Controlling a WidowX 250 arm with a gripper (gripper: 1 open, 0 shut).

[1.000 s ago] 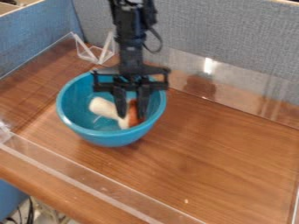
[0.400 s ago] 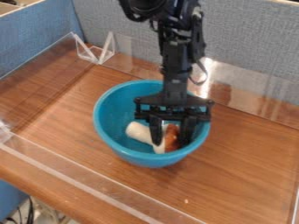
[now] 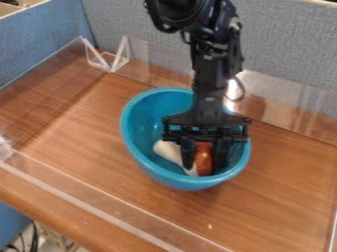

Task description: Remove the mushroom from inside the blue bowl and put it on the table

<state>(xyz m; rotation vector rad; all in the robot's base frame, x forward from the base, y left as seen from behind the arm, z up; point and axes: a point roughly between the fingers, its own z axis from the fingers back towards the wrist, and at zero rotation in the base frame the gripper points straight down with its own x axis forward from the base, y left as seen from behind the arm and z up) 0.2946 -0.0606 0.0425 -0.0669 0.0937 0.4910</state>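
Observation:
The blue bowl (image 3: 142, 120) sits on the wood-grain table (image 3: 73, 128), near the middle. My gripper (image 3: 206, 159) points straight down into the bowl's right half. Its two dark fingers (image 3: 187, 151) stand close on either side of the mushroom (image 3: 204, 157). The reddish-brown cap shows between them, low against the bowl's floor. A cream-white piece (image 3: 168, 151), seemingly the stem, lies just left of the fingers. The fingers appear shut on the cap.
Low clear acrylic walls border the table at the front (image 3: 79, 202) and back right (image 3: 290, 98). A clear triangular stand (image 3: 108, 54) sits at the back left. A blue-grey partition (image 3: 53, 30) rises behind. Bare wood lies left and right of the bowl.
The arm has moved right and toward the front with the mushroom between its fingers. The bowl has slid along the table with it.

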